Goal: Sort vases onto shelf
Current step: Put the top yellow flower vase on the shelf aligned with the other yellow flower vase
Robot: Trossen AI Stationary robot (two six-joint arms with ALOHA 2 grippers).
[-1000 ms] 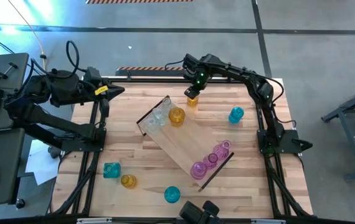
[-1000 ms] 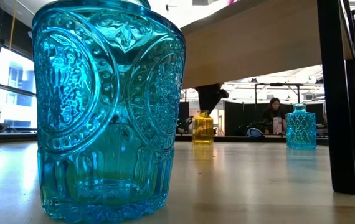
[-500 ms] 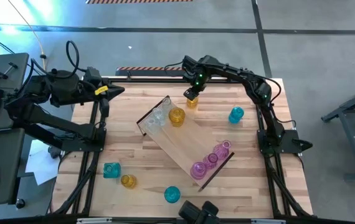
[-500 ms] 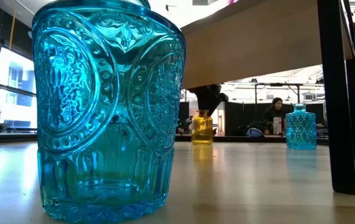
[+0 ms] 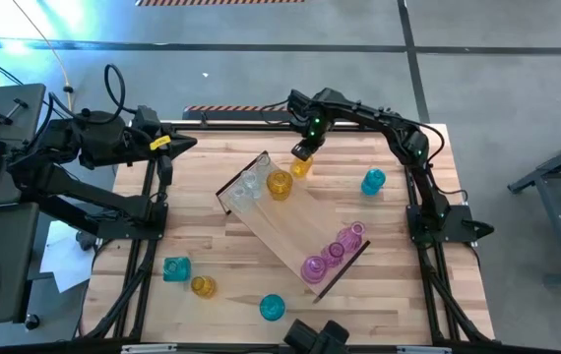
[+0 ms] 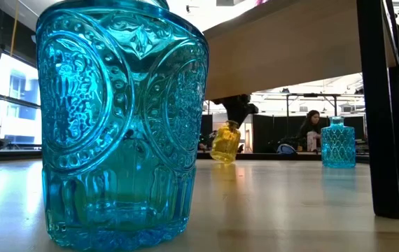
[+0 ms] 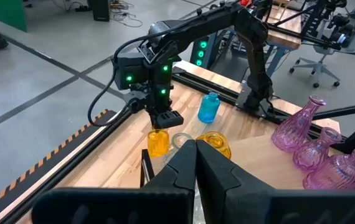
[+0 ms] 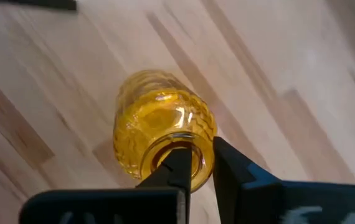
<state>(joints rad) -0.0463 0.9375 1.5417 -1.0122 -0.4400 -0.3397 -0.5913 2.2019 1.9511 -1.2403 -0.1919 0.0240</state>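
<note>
right pincer (image 5: 303, 154) clamped on the tilted yellow vase's (image 5: 300, 166) rim, beside the shelf (image 5: 290, 228); left pincer (image 7: 195, 149) together, at the bench's (image 5: 399, 295) edge.

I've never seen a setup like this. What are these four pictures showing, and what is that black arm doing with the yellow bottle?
Two robot arms work at a wooden table. One picture looks down from above, one sits at table height behind a big teal vase, and one camera rides on each arm's wrist. The right gripper pinches the rim of an amber vase, one finger inside the neck, and holds it tilted. The left gripper waits at the table's left edge, fingers together. On the slanted shelf stand clear, amber and pink vases; more teal and amber ones are scattered on the table.
</note>
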